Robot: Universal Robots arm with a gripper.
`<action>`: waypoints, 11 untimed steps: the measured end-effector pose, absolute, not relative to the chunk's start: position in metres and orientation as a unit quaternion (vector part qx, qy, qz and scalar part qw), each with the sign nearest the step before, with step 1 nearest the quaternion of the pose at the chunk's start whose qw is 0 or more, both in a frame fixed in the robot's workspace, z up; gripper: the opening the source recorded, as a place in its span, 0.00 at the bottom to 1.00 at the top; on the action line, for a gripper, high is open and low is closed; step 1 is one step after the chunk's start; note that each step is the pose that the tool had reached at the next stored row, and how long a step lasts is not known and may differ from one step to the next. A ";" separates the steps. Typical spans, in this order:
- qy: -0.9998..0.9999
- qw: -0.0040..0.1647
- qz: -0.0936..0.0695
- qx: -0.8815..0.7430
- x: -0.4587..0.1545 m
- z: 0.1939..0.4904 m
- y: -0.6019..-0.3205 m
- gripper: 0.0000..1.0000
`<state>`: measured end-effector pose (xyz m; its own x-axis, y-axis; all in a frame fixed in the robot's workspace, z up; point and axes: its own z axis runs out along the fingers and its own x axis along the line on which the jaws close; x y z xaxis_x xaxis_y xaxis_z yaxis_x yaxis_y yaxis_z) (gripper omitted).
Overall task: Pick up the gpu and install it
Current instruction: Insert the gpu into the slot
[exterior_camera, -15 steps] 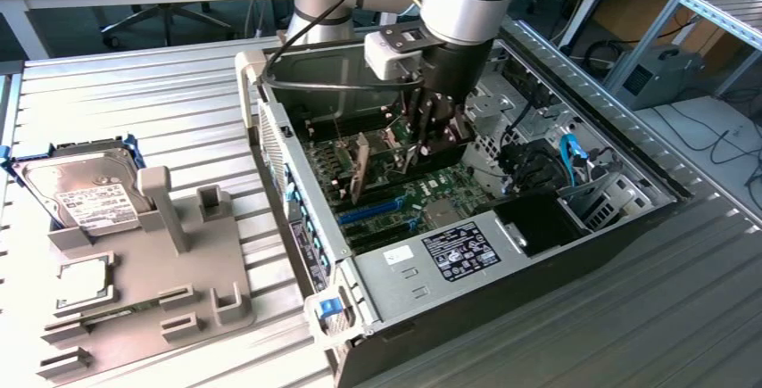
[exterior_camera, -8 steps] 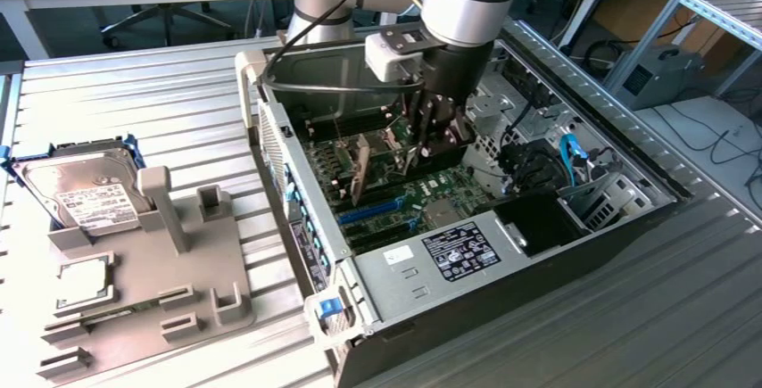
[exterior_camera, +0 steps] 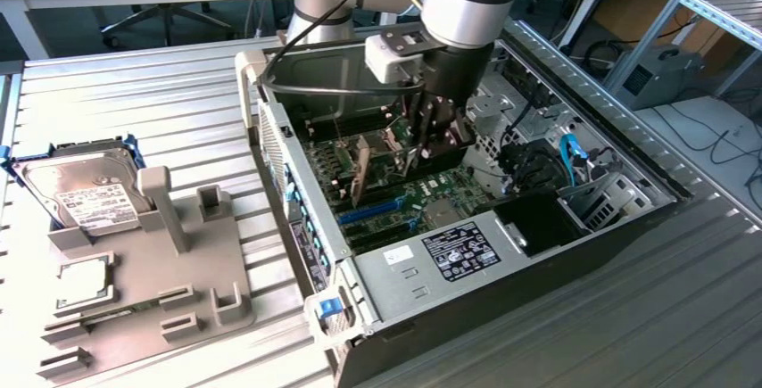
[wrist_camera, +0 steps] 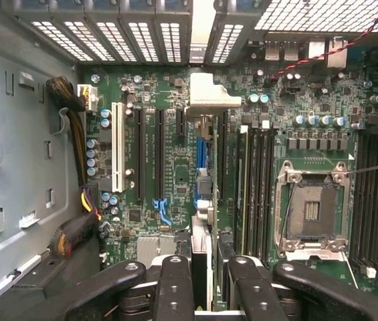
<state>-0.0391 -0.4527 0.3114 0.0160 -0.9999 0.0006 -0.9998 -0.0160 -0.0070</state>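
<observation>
1. Exterior view – gripper (exterior_camera: 431, 138) is down inside the open computer case (exterior_camera: 619, 227), jaws part-closed on the gpu (exterior_camera: 413, 143), held on edge over the motherboard (exterior_camera: 411, 196).
2. Wrist view – the gpu (wrist_camera: 203, 144) is seen edge-on between the gripper (wrist_camera: 202, 287) fingers (wrist_camera: 174, 287), its silver bracket (wrist_camera: 205, 93) toward the case's rear grille, card lined up among the black expansion slots (wrist_camera: 158, 154); whether it is seated I cannot tell.
3. Wrist view – empty CPU socket (wrist_camera: 311, 210) beside the memory slots.
4. Exterior view – hard drive (exterior_camera: 86, 194) and processor chip (exterior_camera: 86, 281) on the grey fixture (exterior_camera: 209, 290) on the worktop (exterior_camera: 155, 103), well apart from the case.
</observation>
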 end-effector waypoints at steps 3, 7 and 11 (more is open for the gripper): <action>0.701 0.002 -0.003 -0.713 -0.040 0.311 -0.453 0.26; 0.701 0.002 -0.003 -0.713 -0.041 0.311 -0.453 0.26; 0.701 0.002 -0.003 -0.713 -0.043 0.311 -0.453 0.26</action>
<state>-0.0434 -0.4531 0.3106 0.0159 -0.9999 0.0007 -0.9998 -0.0159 -0.0069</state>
